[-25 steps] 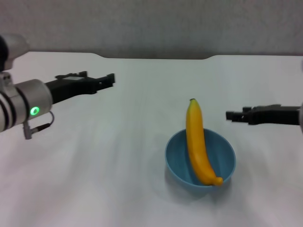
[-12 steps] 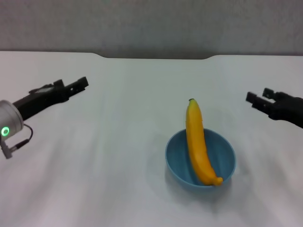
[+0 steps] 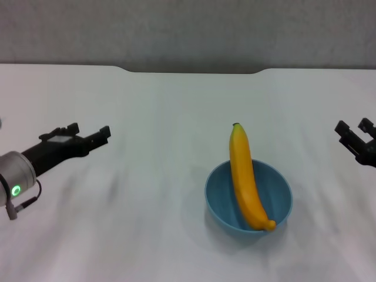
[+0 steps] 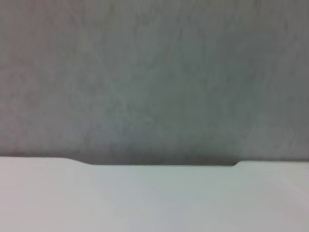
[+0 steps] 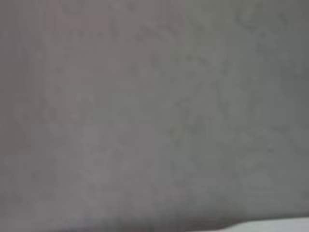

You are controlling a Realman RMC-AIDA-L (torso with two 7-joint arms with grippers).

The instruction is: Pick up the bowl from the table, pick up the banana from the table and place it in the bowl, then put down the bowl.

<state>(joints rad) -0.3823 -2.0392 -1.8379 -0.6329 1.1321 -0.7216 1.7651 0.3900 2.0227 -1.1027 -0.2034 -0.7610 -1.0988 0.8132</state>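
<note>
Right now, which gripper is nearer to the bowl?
The right gripper, but not by much. It hangs out beyond the right side of the bowl, fingers apart. The left gripper is farther off, on the opposite side.

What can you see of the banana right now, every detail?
The banana is long, gently curved, yellow-orange and smooth, with no marks showing. Its small dark-green stem tip points toward the table's far edge and sticks out well past the rim of the bowl. The near end rests up on the bowl's front rim, so it lies across the bowl, over the far rim too. Only the bowl touches it; the left hand and right hand are both far off to the sides.
</note>
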